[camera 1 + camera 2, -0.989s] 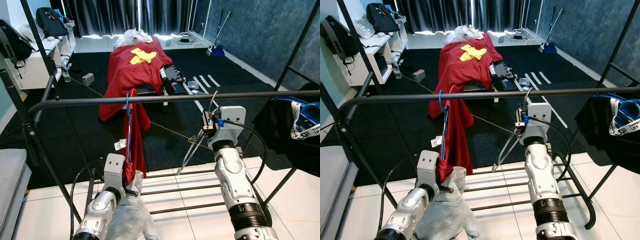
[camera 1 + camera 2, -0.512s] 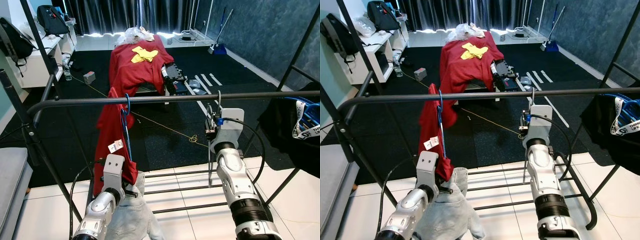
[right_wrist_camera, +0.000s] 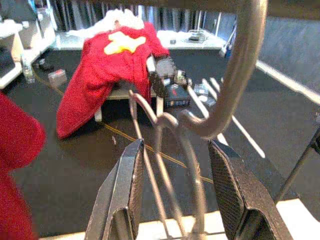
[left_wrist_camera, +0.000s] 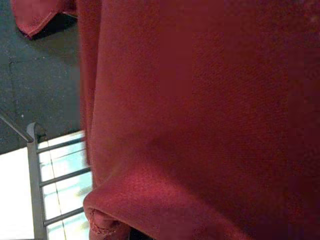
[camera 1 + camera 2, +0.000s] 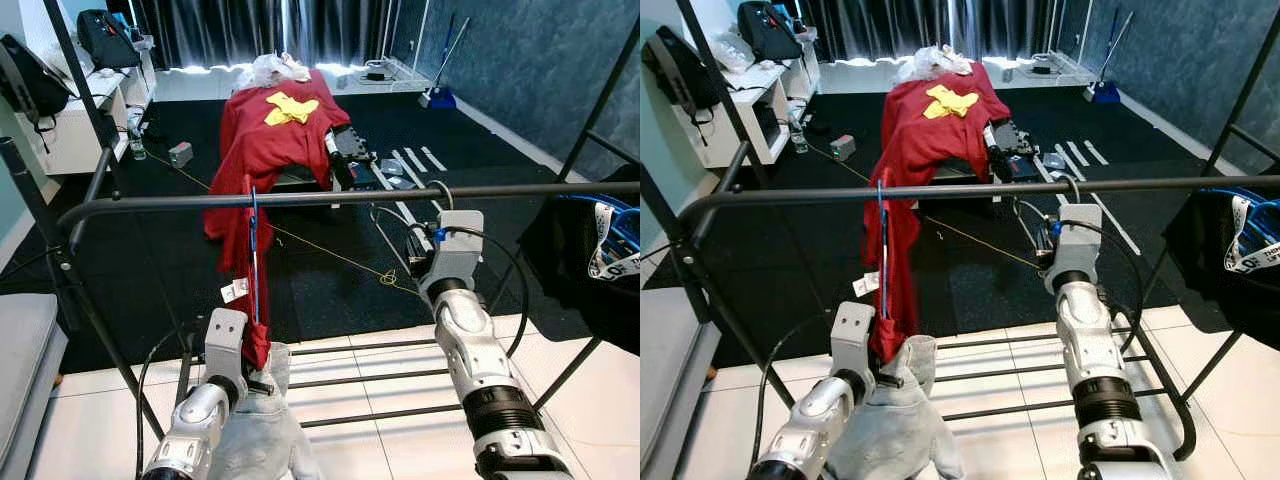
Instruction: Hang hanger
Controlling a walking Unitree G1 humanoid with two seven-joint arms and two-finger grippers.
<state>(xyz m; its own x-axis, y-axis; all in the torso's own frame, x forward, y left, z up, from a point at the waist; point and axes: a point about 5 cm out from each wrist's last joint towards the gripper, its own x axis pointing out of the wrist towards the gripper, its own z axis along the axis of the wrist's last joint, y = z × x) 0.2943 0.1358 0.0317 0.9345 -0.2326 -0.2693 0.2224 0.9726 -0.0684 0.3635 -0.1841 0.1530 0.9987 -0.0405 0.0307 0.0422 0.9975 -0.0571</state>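
The right end effector, ribbed black fingers spread, brackets a thin wire hanger whose curved hook meets the black tubular rail at 12 o'clock. The left end effector pinches matte red cloth hanging from a blue hanger.

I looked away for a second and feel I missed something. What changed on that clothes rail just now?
The right gripper has lowered its wire hanger so that the hook now curls over the rail; a second ago it was held higher. Its fingers now stand apart around the wire. The red garment swung out and settled back. The left gripper still holds the garment's lower end.
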